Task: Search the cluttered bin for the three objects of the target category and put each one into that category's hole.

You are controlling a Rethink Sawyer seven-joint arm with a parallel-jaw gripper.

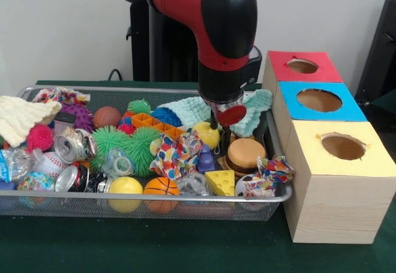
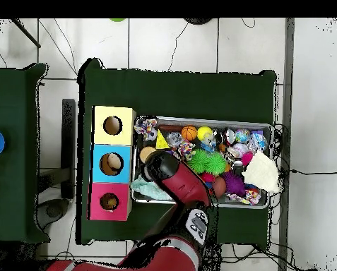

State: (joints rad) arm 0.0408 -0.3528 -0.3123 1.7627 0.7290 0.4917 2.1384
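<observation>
A dark green table [image 1: 185, 248] carries a wire mesh bin [image 1: 185, 206] crammed with toys, and just beside it a wooden box [image 1: 337, 208] with three holed tops, red [image 1: 303, 66], blue [image 1: 318, 101] and yellow [image 1: 342, 147].

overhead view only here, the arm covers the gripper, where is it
Observer: The gripper hangs low inside the bin, just above a burger.
Operator: is it carrying anything
Observer: A red round piece sits at its tip. I cannot tell whether it is gripped.
Operator: anything else under the arm
Observer: A small purple toy stands beside the burger, on the picture's left in the front view.
</observation>
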